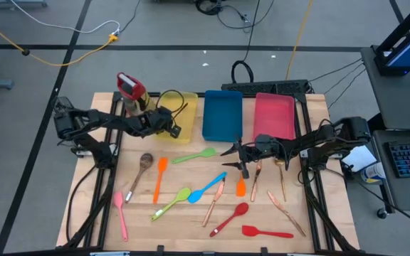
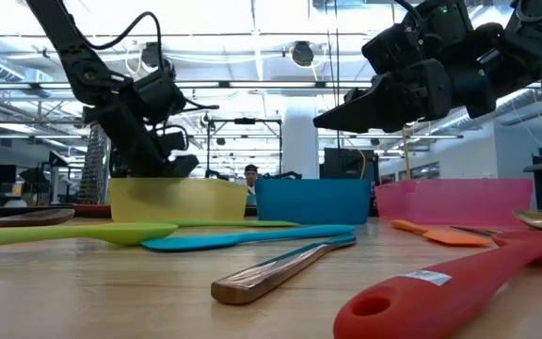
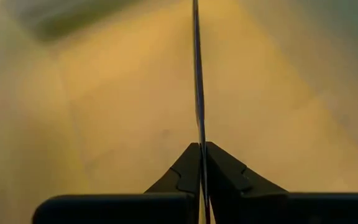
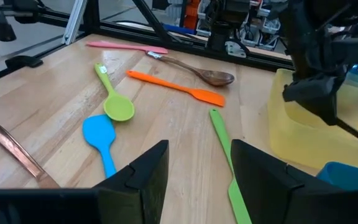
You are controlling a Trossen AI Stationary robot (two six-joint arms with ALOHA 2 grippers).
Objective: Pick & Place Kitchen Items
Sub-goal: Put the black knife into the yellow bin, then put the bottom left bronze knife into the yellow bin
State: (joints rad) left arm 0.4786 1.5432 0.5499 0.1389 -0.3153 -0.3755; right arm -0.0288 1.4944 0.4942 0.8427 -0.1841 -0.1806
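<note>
- High view: left gripper (image 1: 171, 125) over yellow tray (image 1: 179, 105), which sits next to blue tray (image 1: 222, 115) and pink tray (image 1: 274, 116) along far side of tabletop (image 1: 191, 226). Red-capped bottle (image 1: 131, 91) beside yellow tray. Right gripper (image 1: 232, 151) above tabletop centre, nr green spatula (image 1: 193, 156). Utensils scattered on the wood: orange spatula (image 1: 159, 178), wooden spoon (image 1: 141, 168), pink spoon (image 1: 120, 212), green spoon (image 1: 172, 203), blue spoon (image 1: 206, 188), red spoon (image 1: 230, 218), red spatula (image 1: 267, 232).
- Low view: left gripper at yellow tray wall; right gripper hangs clear of tabletop.
- Left wrist view: fingers (image 3: 182, 177) pressed together, pinching thin metal utensil (image 3: 197, 74) over yellow tray floor.
- Right wrist view: fingers (image 4: 148, 171) spread, nothing btwn them; green spatula lies just ahead.
</note>
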